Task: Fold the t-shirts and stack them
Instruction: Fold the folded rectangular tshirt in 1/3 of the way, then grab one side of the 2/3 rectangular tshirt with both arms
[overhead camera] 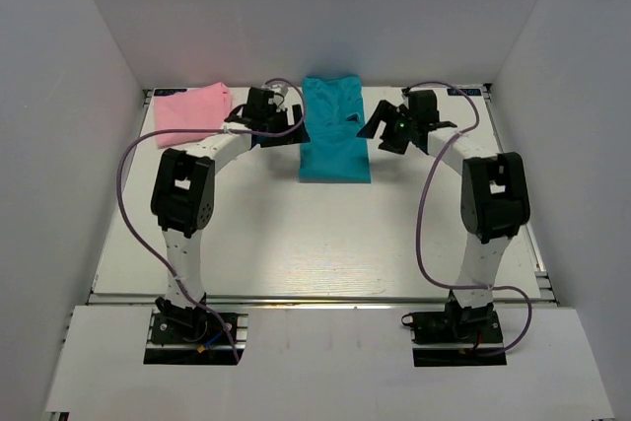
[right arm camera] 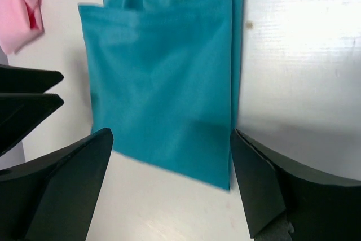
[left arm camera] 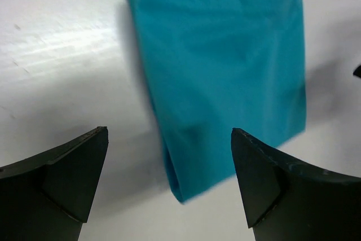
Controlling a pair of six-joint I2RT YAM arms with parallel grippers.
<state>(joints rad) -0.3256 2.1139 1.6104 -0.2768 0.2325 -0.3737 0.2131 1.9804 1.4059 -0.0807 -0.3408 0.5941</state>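
Grippers first: the left gripper [left arm camera: 169, 134] is spread wide with nothing between its fingers, and the right gripper [right arm camera: 172, 134] is spread just as wide and equally empty. Each stands at one long side of the teal shirt [overhead camera: 335, 130], left gripper on its left and right gripper on its right. That looks like a setup for taking both sides at once so the cloth folds evenly. The shirt lies at the far middle of the table [overhead camera: 315, 244], already narrowed to a long strip with its sides turned in. The pink shirt [overhead camera: 192, 112] sits folded in the far left corner, apart from it, probably as the base of the stack. Only the top view gives that whole layout. The left wrist view alone shows a corner at the strip's end, its doubled layers gaping slightly. The right wrist view alone shows a stitched edge crossing the strip where a flap lies over it, with what seem to be the left gripper's black tips across the cloth and a bit of pink beyond.
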